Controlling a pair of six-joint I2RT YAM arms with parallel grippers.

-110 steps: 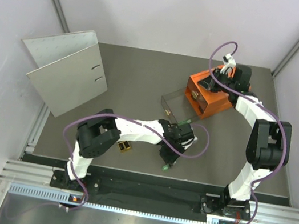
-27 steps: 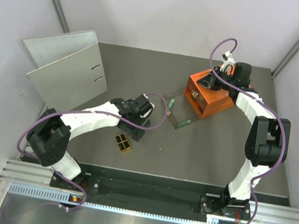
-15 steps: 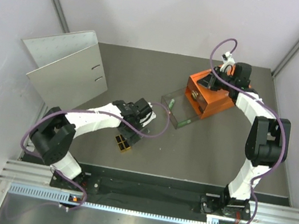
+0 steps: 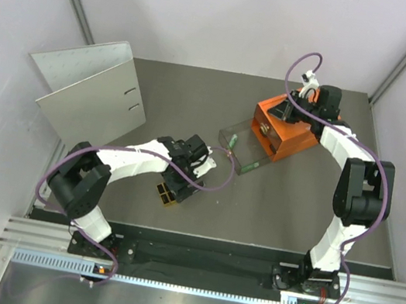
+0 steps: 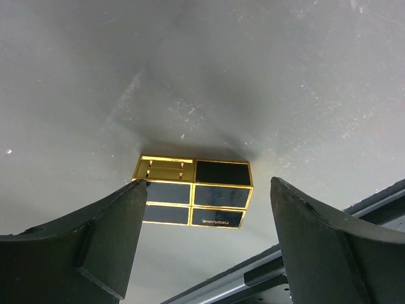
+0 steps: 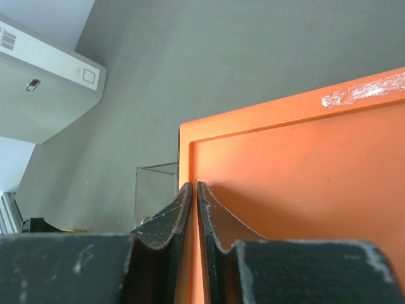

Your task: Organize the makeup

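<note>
left end effector [image 4: 179, 182]: wide, holding nothing. it hangs over the desk [image 4: 295, 208] well to the near-left of the orange drawer box [image 4: 290, 138], right above the palette [image 4: 167, 193]. in the left wrist view the left end effector [image 5: 209, 187] has 1 finger on each side of the palette [image 5: 193, 199]. the left finger hides the palette's lower-left corner, so i cannot tell if it touches. the right finger stands clear of it.

palette: lies flat on the desk [image 5: 253, 76], 2x2 grid, gold frame. all 4 panes are black. there is small lettering on 1 pane, too small to read.

right end effector [image 4: 287, 112]: narrow, fingers almost together with only a thin slit between them, nothing gripped. in the right wrist view the right end effector [image 6: 193, 187] sits at the left edge of the top of the orange drawer box [image 6: 304, 190].

clear drawer [image 4: 241, 149]: pulled out of the box's front toward the near-left, sitting between the box and the left arm. a small green thing [image 4: 233, 139] shows at the drawer's corner farthest from the box; too small to tell which item it is.

grey binder [image 4: 91, 97]: stands open far to the left of the box, at the desk's left edge. it also shows in the right wrist view [image 6: 44, 82].
</note>
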